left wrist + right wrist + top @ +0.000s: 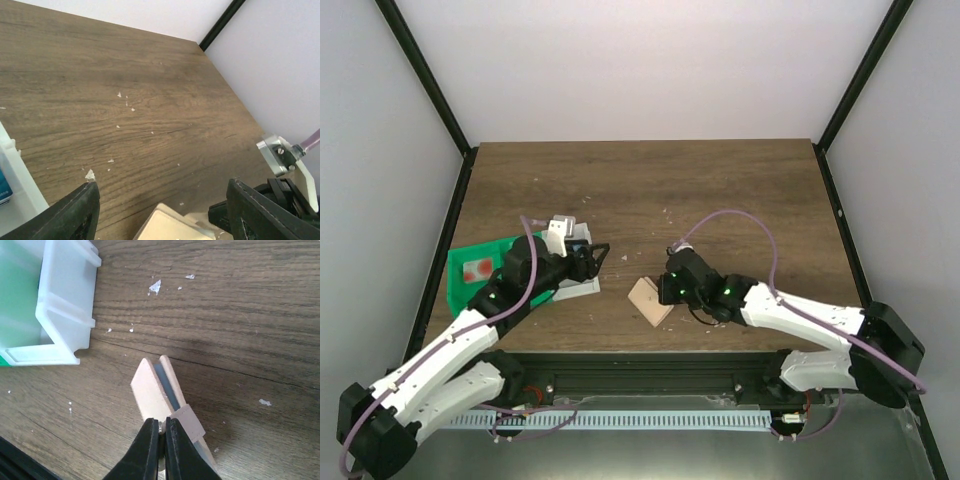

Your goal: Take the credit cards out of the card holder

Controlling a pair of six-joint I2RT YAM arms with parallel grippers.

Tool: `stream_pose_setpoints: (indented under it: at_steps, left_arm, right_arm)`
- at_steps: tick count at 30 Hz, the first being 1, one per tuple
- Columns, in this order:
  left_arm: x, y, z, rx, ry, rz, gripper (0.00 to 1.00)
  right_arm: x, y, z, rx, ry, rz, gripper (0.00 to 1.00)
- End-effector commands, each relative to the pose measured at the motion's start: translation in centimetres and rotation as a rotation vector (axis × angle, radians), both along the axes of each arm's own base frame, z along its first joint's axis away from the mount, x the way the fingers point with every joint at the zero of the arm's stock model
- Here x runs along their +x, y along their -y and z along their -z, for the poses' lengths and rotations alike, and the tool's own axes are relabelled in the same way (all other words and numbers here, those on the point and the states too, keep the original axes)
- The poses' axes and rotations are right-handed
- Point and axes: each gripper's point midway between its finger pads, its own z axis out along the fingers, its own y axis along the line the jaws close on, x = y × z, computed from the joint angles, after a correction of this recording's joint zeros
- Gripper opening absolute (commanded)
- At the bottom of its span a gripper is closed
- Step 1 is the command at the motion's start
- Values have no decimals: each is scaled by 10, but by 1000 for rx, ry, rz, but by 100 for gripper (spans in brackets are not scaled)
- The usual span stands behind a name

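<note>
1. Two arms are being seen from above on a wooden table. At its left edge a green tray is lying, with the pale card with red circles resting flat inside it.
2. Just right of the tray, a white box is sitting on the table. In the left wrist view a bright blue sliver, apparently the blue card, is being shown inside it.
3. Above the box, the left gripper is being held clear of the table. Its fingers are being kept spread wide, with nothing between them.
4. Near the middle of the front edge, the card holder is being propped up off the wood. It is standing apart from the box. Its two tan flaps are being kept slightly parted, and a blue-grey lining is showing between them.
5. At the holder's near end, the right gripper is being pressed against it. Its fingers are being squeezed together and seem to be pinching the edge of one flap.
6. Small pale crumbs are lying scattered on the wood around the holder.
</note>
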Motion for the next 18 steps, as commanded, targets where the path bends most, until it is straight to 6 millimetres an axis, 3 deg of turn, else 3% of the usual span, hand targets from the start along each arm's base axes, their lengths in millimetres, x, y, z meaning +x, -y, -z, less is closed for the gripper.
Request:
stream_pose_setpoints:
  at_steps: [1,5,9,12,18]
  left_arm:
    - [-4,12,-4,-37,5,65,71]
    - [-5,21,4,-35,-27,109,70]
    - [-4,28,17,-20,-70,139,68]
    - [-5,32,25,-9,-101,162,66]
    - [-7,42,42,-2,-157,205,62]
  right_arm:
    - [2,-4,-25,112,10,16,0]
    - [1,-6,-54,217,47,26,1]
    - [-1,-5,-59,270,45,36,1]
    - [-3,-2,-47,257,35,46,0]
    - [13,34,-21,148,26,158,0]
